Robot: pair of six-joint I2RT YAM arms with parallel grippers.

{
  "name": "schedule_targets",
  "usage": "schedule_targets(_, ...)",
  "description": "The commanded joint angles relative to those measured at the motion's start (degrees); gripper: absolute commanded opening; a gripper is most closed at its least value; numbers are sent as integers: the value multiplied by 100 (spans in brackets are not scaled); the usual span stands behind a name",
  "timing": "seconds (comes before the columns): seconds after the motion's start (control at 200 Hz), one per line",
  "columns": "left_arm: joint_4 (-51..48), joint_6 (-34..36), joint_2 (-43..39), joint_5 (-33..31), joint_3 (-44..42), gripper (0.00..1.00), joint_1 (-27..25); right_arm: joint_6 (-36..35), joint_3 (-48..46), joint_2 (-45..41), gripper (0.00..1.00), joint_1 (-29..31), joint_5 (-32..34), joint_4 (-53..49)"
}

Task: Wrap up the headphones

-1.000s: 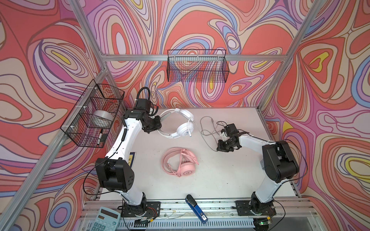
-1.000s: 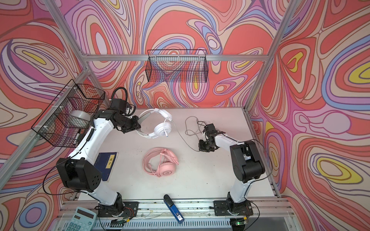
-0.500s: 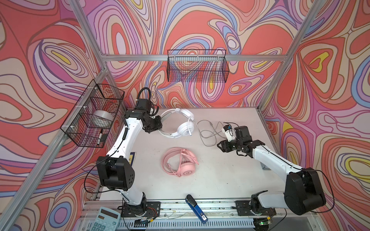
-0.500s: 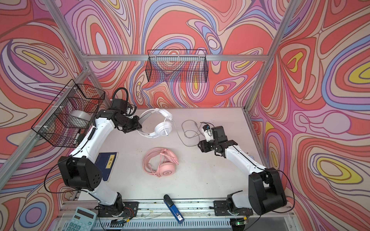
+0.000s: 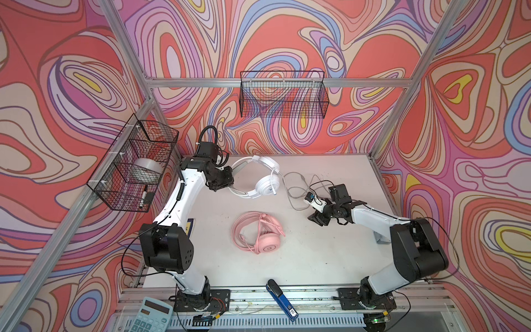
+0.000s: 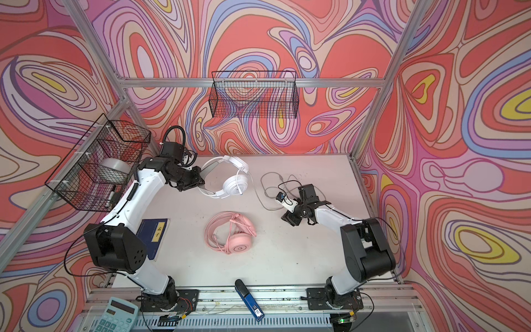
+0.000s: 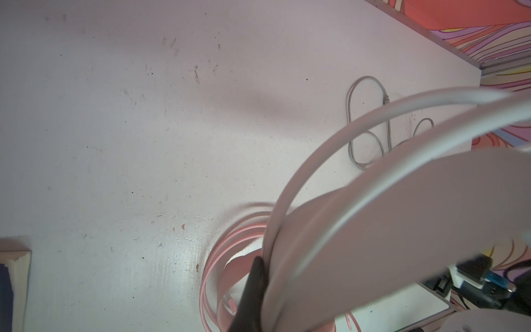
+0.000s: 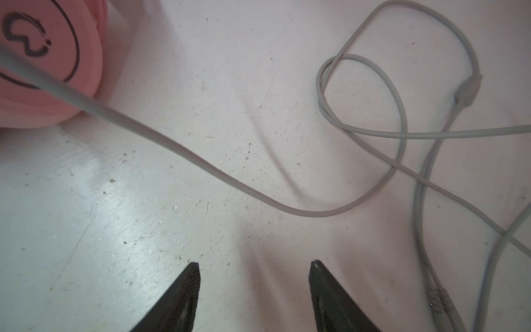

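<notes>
The left tool [image 5: 230,184] is pinching the white headset [image 5: 265,184] by its headband [image 7: 373,230] at the back of the surface [image 5: 316,258], and the right tool [image 8: 254,267] hangs spread and empty near the loose grey cable [image 8: 316,214]. Those loops cross each other, so a tug probably knots them or yanks the band out of the pinch. The pink headset [image 5: 268,244] sits mid-surface, cable coiled, close enough to get snagged; the calculator [image 5: 153,314] is well apart.

Plenty of bare table [image 5: 316,258] in front of and right of the pink headset [image 5: 260,237], so that's an easy pass. Behind it to the right the grey cable [image 5: 293,186] sprawls in loops (crossing over itself). Straight behind sits the white headset [image 5: 265,184], and a blue book [image 6: 153,232] lies to the left.
</notes>
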Motion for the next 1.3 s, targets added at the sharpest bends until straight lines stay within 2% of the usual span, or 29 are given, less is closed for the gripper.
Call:
schedule_targets(0.0, 61, -92, -67, 190, 133, 0, -24, -673, 213, 350, 63, 11, 7, 375)
schedule_targets(0.215, -87, -7, -103, 132, 156, 0, -24, -734, 39, 615, 63, 11, 37, 1445)
schedule_targets(0.406, -70, -13, -82, 123, 133, 0, -24, -1001, 17, 815, 63, 11, -37, 1829)
schedule_targets(0.521, -78, -31, -24, 163, 158, 0, -24, -1211, 343, 1128, 63, 11, -106, 1488)
schedule_targets(0.661, -71, -40, -14, 141, 151, 0, -29, -1618, 689, 1368, 54, 11, -245, 921)
schedule_targets(0.756, -77, -46, -15, 134, 134, 0, -24, -1812, 698, 1394, 53, 11, -337, 855)
schedule_targets(0.851, -80, -55, -6, 131, 109, 0, -24, -1926, 822, 1460, 41, 11, -402, 599)
schedule_targets(0.947, -64, -82, 12, 132, 85, 0, -33, -1935, 927, 1527, 22, 11, -421, 473)
schedule_targets(1.012, -46, -116, 20, 138, 90, 0, -33, -1926, 915, 1537, 20, 11, -426, 516)
schedule_targets(1.222, -36, -185, 20, 64, 70, 0, -55, -1763, 810, 1285, 0, 11, -452, 316)
schedule_targets(1.292, -40, -227, 29, -8, 72, 0, -72, -1618, 737, 1061, 0, 20, -502, 173)
